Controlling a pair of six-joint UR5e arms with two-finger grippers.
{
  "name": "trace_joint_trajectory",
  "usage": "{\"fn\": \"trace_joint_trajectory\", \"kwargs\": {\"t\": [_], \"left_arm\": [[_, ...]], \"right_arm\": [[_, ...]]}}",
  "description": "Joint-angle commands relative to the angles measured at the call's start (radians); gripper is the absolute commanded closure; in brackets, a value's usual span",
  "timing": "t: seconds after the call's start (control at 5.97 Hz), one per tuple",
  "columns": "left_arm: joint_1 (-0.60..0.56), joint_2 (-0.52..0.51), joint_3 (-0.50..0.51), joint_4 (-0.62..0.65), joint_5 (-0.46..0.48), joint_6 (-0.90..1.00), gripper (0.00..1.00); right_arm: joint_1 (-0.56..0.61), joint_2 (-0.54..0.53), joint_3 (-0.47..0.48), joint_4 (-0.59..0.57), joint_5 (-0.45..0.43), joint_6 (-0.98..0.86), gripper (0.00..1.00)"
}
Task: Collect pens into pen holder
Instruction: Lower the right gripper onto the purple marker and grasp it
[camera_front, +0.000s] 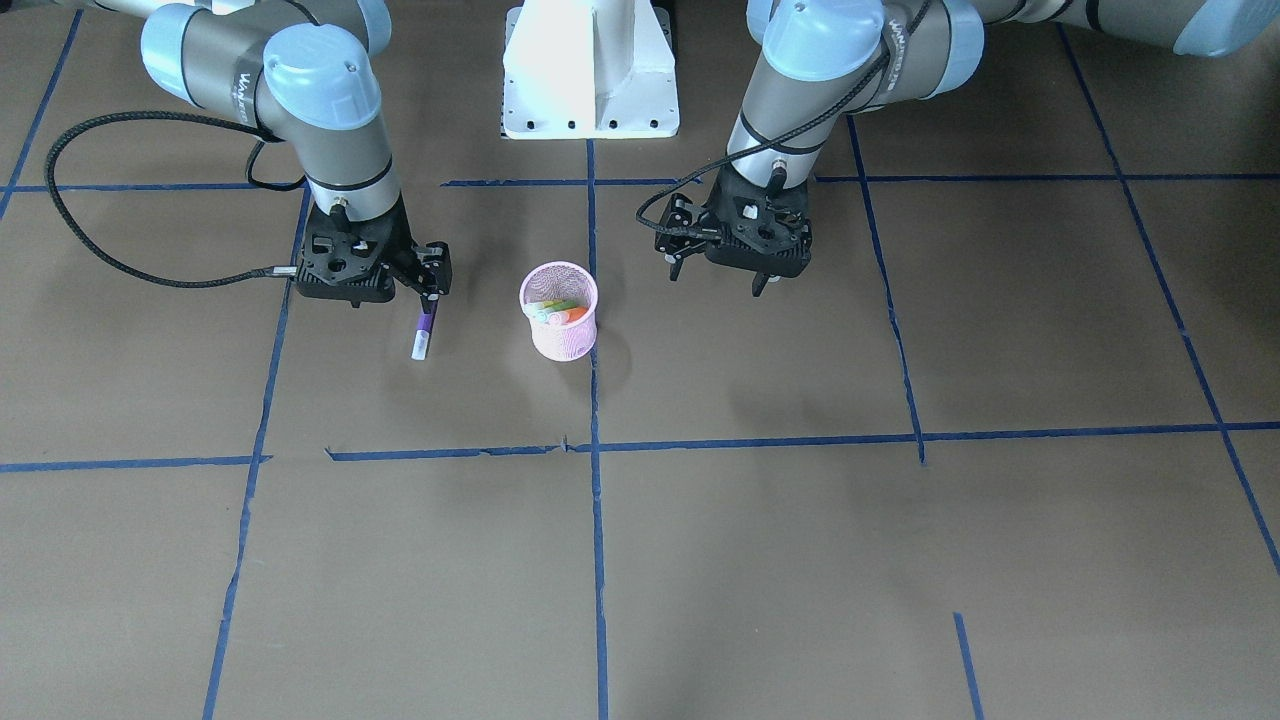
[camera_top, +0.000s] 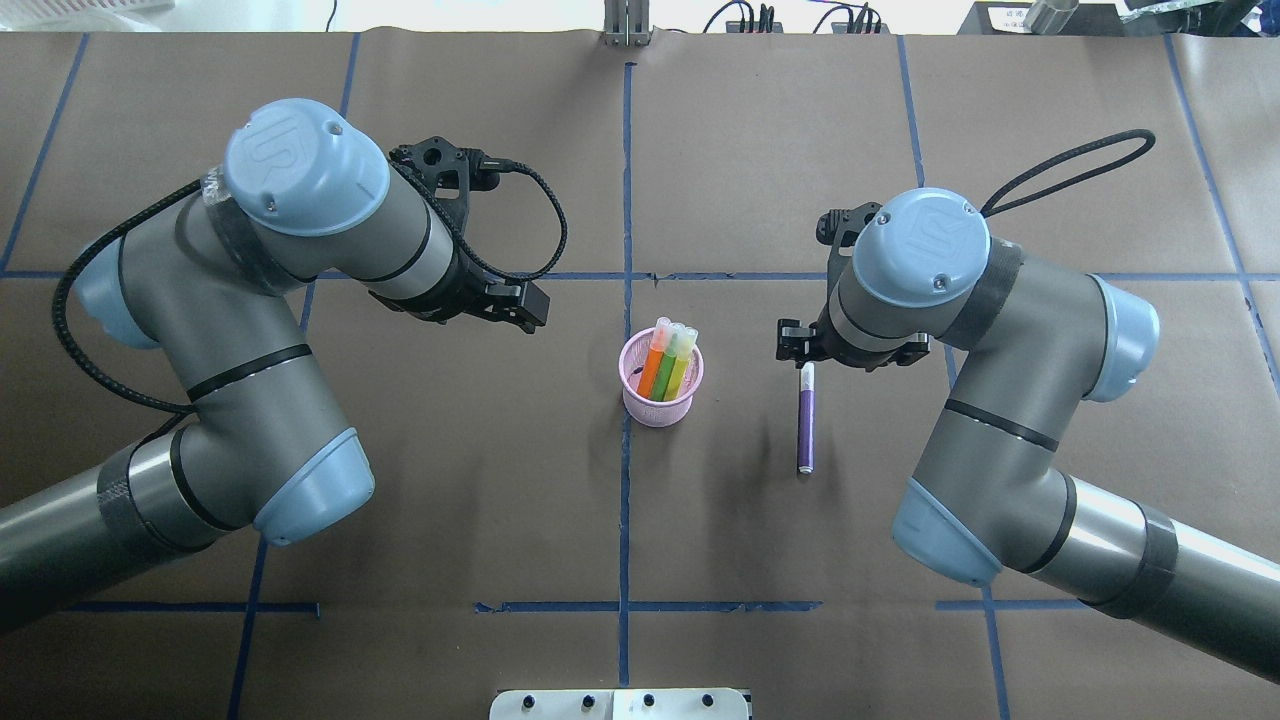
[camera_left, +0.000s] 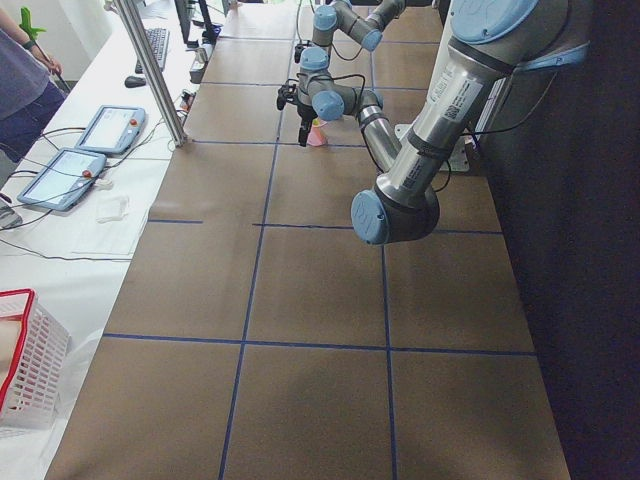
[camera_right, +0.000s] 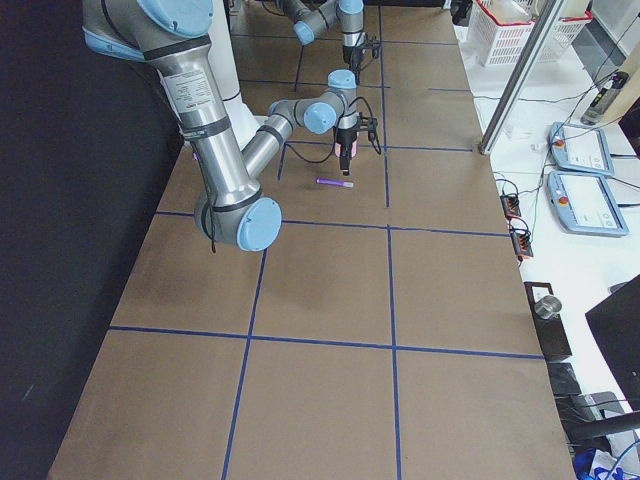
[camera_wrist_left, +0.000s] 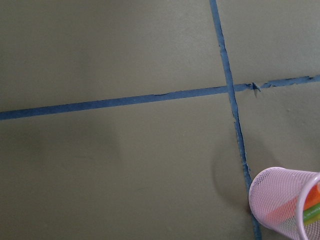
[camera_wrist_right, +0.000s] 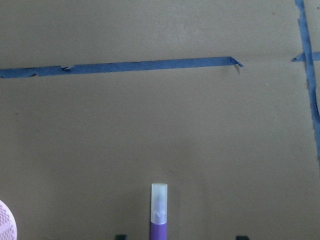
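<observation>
The pink mesh pen holder (camera_top: 661, 400) stands upright at mid-table and also shows in the front view (camera_front: 560, 335). In it stand an orange pen (camera_top: 652, 368), a green pen (camera_top: 668, 368) and a yellowish one. The purple pen (camera_top: 805, 420) lies flat on the table to the holder's right, pale cap pointing away from the robot; it also shows in the front view (camera_front: 424, 333). My right gripper (camera_front: 393, 293) is open above the pen's far end. Its fingertips (camera_wrist_right: 120, 236) stand on either side of the pen (camera_wrist_right: 159, 212), apart from it. My left gripper (camera_front: 718, 278) is open and empty, left of the holder.
The table is brown paper with a blue tape grid (camera_top: 625, 200). The robot's white base (camera_front: 590, 70) stands at the table's near edge. Beside the table, the left side view shows tablets (camera_left: 60, 165), a white basket (camera_left: 25, 370) and a person.
</observation>
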Motion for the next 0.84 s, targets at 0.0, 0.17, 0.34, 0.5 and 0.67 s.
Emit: {"fn": "trace_joint_trajectory", "kwargs": {"t": [0.0,0.17,0.34,0.5,0.67], "left_arm": [[0.000,0.003,-0.028,0.002,-0.002,-0.003,0.00],[0.000,0.003,-0.035,0.002,-0.002,-0.003,0.00],[0.000,0.001,-0.035,0.000,-0.002,-0.005,0.00],[0.002,0.001,-0.036,0.000,-0.002,-0.005,0.00],[0.003,0.003,-0.036,0.000,0.000,-0.006,0.00]], "right_arm": [[-0.001,-0.002,-0.097,0.159,0.002,0.039,0.34],[-0.003,-0.013,-0.114,0.158,0.005,0.045,0.42],[-0.006,-0.011,-0.146,0.158,0.009,0.047,0.42],[-0.014,-0.011,-0.146,0.158,0.015,0.046,0.42],[-0.029,-0.013,-0.148,0.158,0.015,0.046,0.42]]}}
